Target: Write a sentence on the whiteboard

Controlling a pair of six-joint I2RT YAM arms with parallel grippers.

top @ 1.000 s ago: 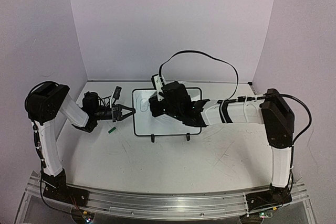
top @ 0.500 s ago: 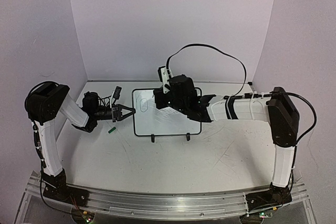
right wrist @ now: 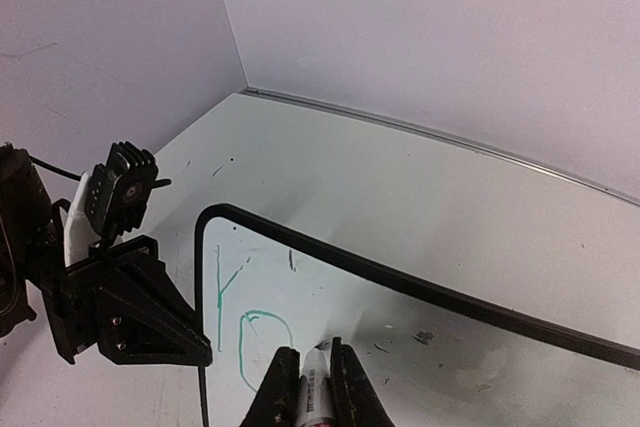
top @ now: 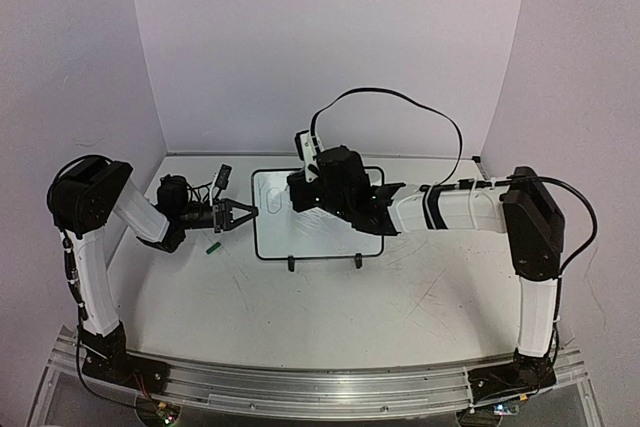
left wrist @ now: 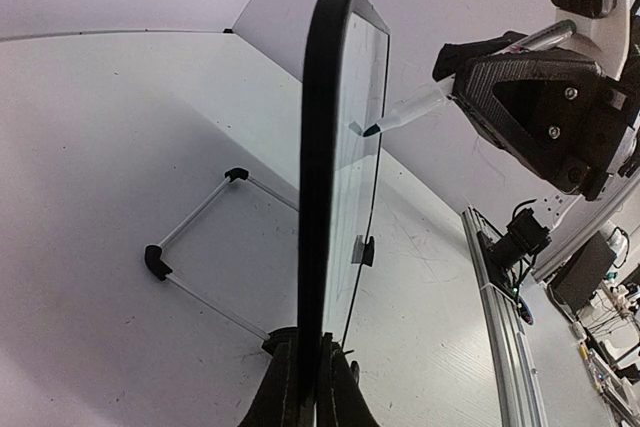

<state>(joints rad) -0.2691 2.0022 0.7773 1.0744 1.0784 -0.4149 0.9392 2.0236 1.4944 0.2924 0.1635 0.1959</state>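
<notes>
From above, the whiteboard (top: 300, 237) stands mid-worktop (top: 330, 317). The right wrist (top: 340, 182) hides its upper right. A green cap (top: 213, 245) lies near the left fingers (top: 244, 210), which are pinched on the board's left edge.

In the left wrist view, the marker (left wrist: 410, 112) tip touches the board face.

In the right wrist view, the right fingers (right wrist: 278, 395) clamp the marker. The sentence (right wrist: 243, 319) reads only "Yo", in green.

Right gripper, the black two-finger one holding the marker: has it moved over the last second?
Yes, slightly. In the top view the right gripper has shifted toward the far edge of the small black-framed whiteboard, which stayed put.
</notes>
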